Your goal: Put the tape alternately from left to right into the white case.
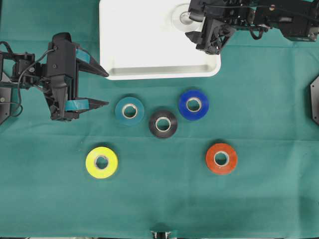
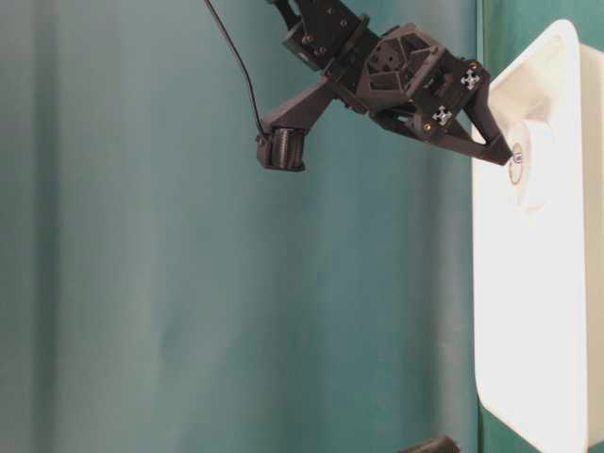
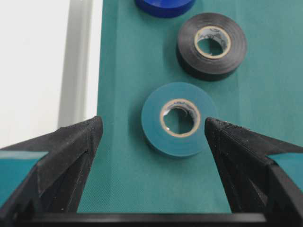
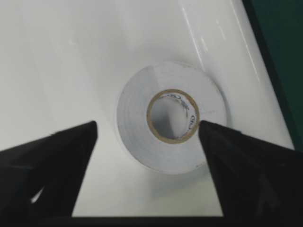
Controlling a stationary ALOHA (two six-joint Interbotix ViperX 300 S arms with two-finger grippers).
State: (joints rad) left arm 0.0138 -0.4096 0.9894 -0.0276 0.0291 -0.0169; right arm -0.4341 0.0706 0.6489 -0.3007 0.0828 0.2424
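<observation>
White roll (image 1: 182, 18) lies flat in the white case (image 1: 149, 73), overhead; right end effector (image 1: 195, 27) over it, fingers apart, nothing held. Teal (image 1: 129, 110), black (image 1: 163, 124), blue (image 1: 193, 104), orange-red (image 1: 221, 158), yellow (image 1: 101, 162) sit on the green tabletop (image 1: 259, 99). Left wrist view: left end effector (image 3: 151, 130) spread, framing teal, likely next. Right wrist view: white roll rests free between the open tips.

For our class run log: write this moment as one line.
white roll: in white case | right gripper: open over it | left gripper: open, facing teal roll
</observation>
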